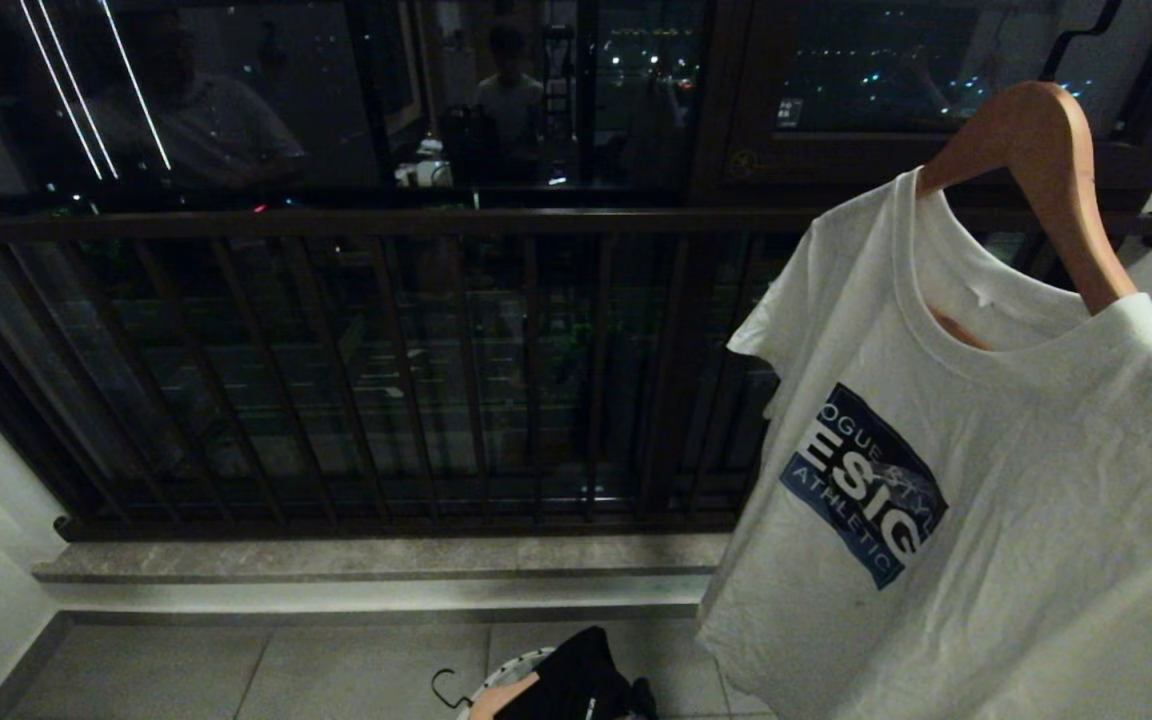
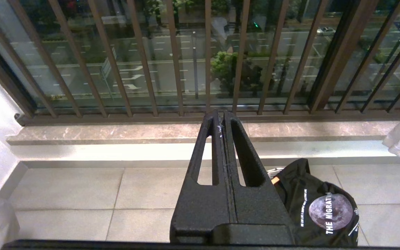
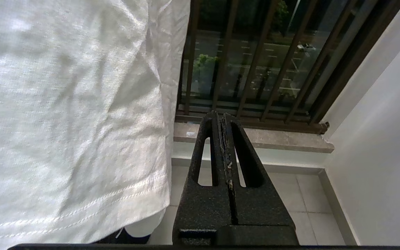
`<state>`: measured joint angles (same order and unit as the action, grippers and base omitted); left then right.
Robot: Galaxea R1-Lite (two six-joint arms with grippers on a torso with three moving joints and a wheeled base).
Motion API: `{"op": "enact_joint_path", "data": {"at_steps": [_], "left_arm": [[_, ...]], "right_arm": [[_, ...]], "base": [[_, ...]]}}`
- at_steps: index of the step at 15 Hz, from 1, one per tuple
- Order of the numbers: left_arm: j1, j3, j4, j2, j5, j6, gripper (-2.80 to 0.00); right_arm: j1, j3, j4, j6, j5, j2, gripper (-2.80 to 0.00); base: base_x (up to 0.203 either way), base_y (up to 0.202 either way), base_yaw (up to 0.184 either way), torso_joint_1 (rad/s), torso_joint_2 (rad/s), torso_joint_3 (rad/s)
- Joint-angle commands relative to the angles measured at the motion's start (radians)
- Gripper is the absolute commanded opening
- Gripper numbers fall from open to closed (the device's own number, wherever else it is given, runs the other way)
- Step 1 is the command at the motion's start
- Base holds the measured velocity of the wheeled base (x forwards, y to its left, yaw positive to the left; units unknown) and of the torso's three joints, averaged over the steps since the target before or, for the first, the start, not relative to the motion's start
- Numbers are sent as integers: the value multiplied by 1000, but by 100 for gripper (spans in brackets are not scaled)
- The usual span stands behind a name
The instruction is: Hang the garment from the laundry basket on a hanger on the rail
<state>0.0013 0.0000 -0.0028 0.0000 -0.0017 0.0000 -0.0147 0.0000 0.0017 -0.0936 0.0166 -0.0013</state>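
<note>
The laundry basket (image 1: 524, 662) stands on the floor tiles at the lower edge of the head view, only its white rim (image 2: 273, 170) showing. A black garment (image 1: 581, 675) with a moon print (image 2: 330, 210) is heaped in it, beside a wooden hanger (image 1: 501, 700) with a dark hook. Neither arm appears in the head view. My left gripper (image 2: 223, 116) is shut and empty, above and to the left of the basket. My right gripper (image 3: 221, 116) is shut and empty too, beside a hanging white T-shirt (image 3: 71, 121). The rail is out of view.
The white T-shirt (image 1: 986, 480) with a blue print hangs on a wooden hanger (image 1: 1046, 170) at the right. Dark balcony bars (image 1: 386, 370) over a stone sill (image 1: 376, 555) close the front. White walls (image 3: 380, 146) stand at both sides.
</note>
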Motion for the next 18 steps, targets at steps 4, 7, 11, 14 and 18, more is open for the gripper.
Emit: {"op": "enact_joint_path", "data": {"at_steps": [4,7,11,14,18], "left_arm": [[0,2,0,0,0,0,-280],[0,2,0,0,0,0,-280],[0,2,0,0,0,-2,-280],[0,2,-1,0,0,-3,-280],[0,2,0,0,0,-3,-280]], "right_arm": [[-1,0,0,0,0,1,-280],[1,0,0,0,0,1,-280],[1,0,0,5,0,1,-280],[1,0,0,5,0,1,-280],[1,0,0,5,0,1,-280]], "base": [[0,0,0,-63,143,78],[0,0,0,-127,315,174],[0,0,0,-140,335,188],[0,0,0,-155,365,210],[0,0,0,-189,457,266]]}}
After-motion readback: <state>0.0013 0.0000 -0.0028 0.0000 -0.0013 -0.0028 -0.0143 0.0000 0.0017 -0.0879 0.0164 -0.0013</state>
